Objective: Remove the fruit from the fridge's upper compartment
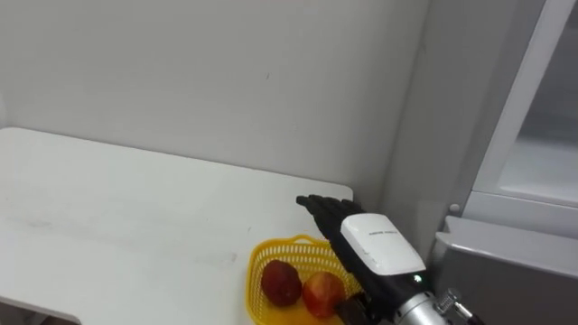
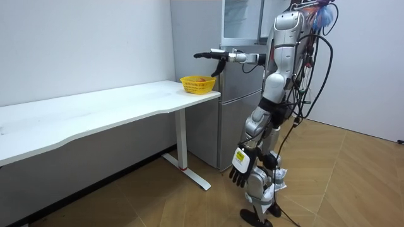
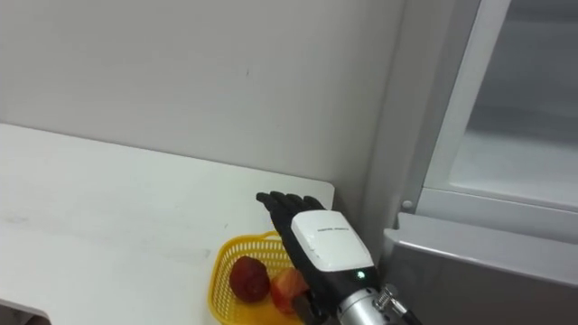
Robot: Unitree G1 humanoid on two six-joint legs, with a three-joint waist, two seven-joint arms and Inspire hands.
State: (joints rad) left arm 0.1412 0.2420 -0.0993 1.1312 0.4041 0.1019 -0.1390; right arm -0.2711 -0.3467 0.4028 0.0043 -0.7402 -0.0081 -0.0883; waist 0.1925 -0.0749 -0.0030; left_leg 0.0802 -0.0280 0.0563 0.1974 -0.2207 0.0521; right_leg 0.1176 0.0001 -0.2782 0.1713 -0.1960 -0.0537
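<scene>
What worried us most was the basket (image 1: 261, 259), which sat close to the end of the table (image 1: 135, 208) nearest the fridge (image 2: 235, 107). If the right hand (image 1: 375, 248) dropped or pulled back low, we judged that its underside or thumb could catch the yellow rim and drag the light basket toward the edge, spilling what lay in it. We also thought the forearm ran near the fridge's front ledge, so a wide swing back could knock against it. The right hand reached out level over the basket, its fingers straight and lying side by side, pointing toward the wall, the thumb hanging below. We saw nothing between fingers and thumb, and in the room view the hand stood clear above the rim, touching neither basket nor fruit. Two red fruits, one (image 1: 282, 283) darker and one (image 1: 322, 293) paler, rested side by side in the basket, partly under the hand. We took these for the retrieved goods, though we could not tell which had come from the upper compartment. The left hand (image 2: 240, 168) hung by the thigh, fingers loose and empty.
</scene>
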